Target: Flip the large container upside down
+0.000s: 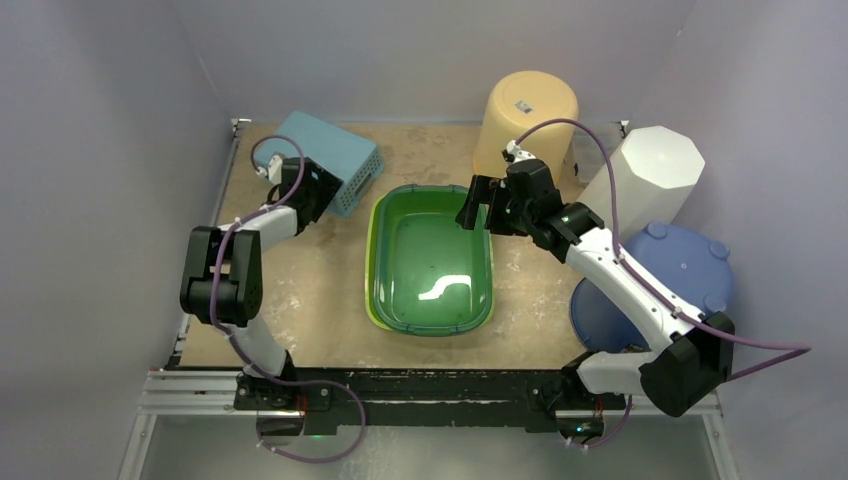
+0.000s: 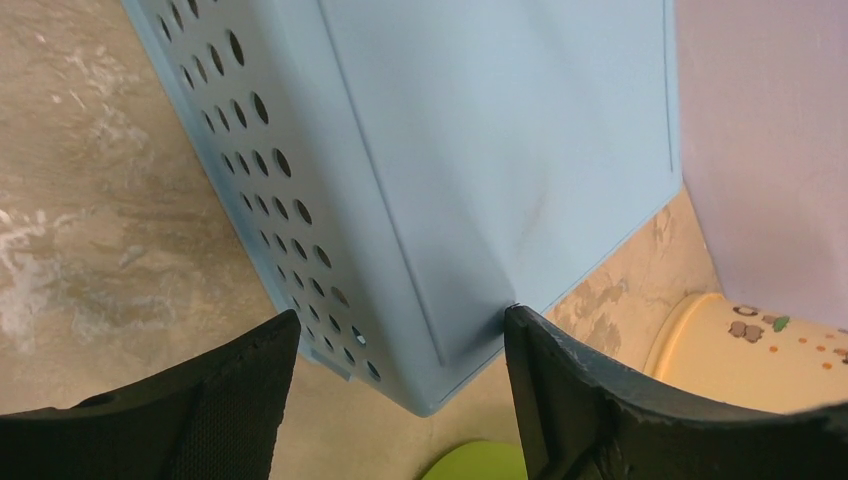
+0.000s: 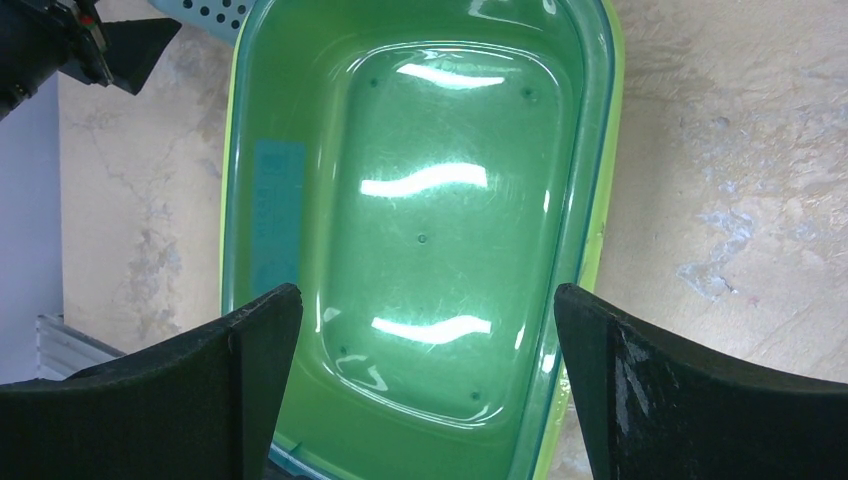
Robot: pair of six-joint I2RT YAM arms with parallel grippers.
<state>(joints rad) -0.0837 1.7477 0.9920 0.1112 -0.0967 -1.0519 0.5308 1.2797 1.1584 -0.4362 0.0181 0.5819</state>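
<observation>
The green tub (image 1: 430, 255) sits open side up in the middle of the worktop (image 1: 305, 290). The right fingers (image 3: 190, 395) hang spread wide over the tub's far end, holding nothing. Left of the tub, the left fingers (image 2: 210, 410) stand open at a corner of the blue basket (image 1: 335, 150), gripping nothing.

The mottled tan table (image 1: 300, 290) carried a green container (image 1: 430, 260) at its centre, open side up. A light blue perforated basket (image 1: 330, 150) lay bottom-up at the far left, and a pale yellow bucket (image 1: 527, 115) stood inverted at the far edge. A white faceted bin (image 1: 650, 170) and a blue round tub (image 1: 680, 265) sat at the right edge.
</observation>
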